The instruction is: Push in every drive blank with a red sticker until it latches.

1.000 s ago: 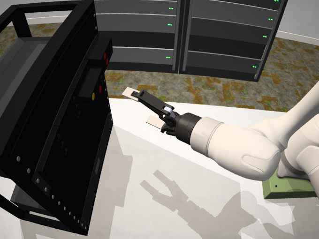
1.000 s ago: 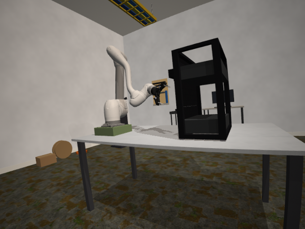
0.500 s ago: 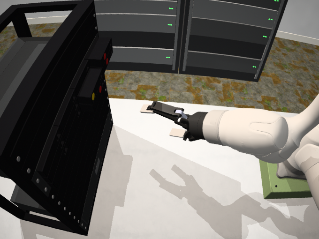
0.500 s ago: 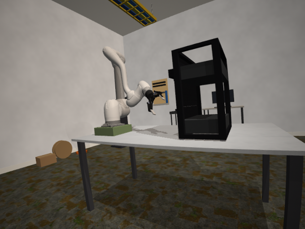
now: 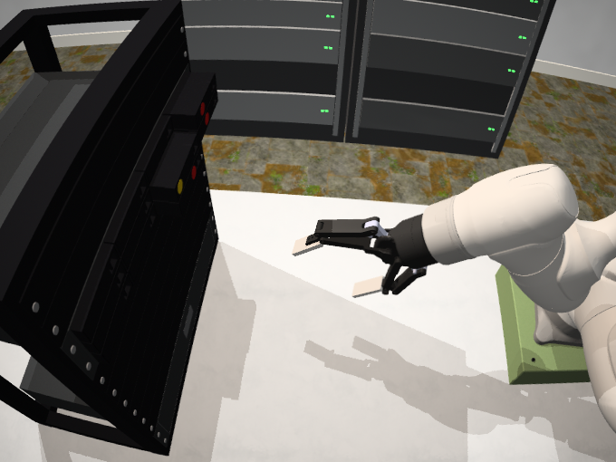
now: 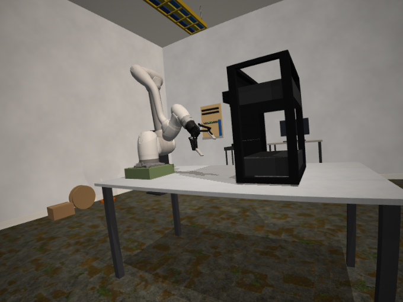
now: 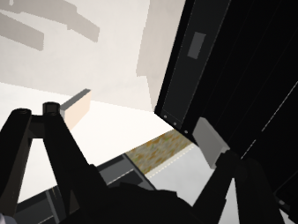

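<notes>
Rack (image 5: 89,134) (image 6: 288,97) (image 7: 181,88) stands upright at the left of the top view and is to remain exactly there. Each red-marked blank should be pushed straight inward, square to the front, slowly, until it stops and latches. Because the rack is loose, an off-axis or high push could tip or slide it. The yellow-marked blank lies close beside a red-marked one, so a narrow contact, probably with the fingers closed first, would suit the work. To the right, the gripper (image 5: 337,266) (image 6: 205,143) (image 7: 145,113) is released, its fingers spread wide with nothing between them, apart from the rack face. The step in hand appears to be positioning; the tool should be aligned with one red-marked blank before advancing.

Appearance, left to right: the yellow sticker (image 5: 179,186) marks the end of the nearer projecting black block (image 5: 171,154); a red sticker (image 5: 194,172) sits next to it. Farther along the upper front, the second projecting block (image 5: 191,97) bears two red stickers (image 5: 202,108). All these stand proud of the dark panel. Seams between neighbouring blanks are too dark to resolve, and latching cannot be confirmed

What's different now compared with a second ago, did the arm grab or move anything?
The pincer has drawn back from the rack, towards the arm's green base, and dropped lower. Nothing was taken hold of or let go; its fingers stayed spread. The rack and its protruding stickered blanks look unchanged.
</notes>
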You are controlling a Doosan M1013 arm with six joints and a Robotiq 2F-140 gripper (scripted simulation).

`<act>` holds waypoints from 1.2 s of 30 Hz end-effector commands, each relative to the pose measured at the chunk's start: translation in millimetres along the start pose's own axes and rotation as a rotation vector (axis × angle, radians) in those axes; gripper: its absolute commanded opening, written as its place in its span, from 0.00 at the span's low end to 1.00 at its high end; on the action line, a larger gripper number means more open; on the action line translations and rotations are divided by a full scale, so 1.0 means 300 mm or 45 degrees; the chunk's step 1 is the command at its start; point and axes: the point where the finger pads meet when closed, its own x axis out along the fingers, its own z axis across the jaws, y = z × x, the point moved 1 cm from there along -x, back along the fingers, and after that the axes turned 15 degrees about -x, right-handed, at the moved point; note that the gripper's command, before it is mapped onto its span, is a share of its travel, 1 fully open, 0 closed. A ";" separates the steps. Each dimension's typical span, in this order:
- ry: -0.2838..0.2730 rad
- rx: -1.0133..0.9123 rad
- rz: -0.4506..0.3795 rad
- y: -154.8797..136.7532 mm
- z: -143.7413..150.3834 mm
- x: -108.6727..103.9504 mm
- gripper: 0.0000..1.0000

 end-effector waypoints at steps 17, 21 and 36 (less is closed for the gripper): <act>-0.500 0.038 0.234 0.006 0.242 -0.215 1.00; -0.575 0.038 0.218 -0.021 0.280 -0.250 1.00; -0.905 0.029 0.053 -0.195 0.424 -0.438 1.00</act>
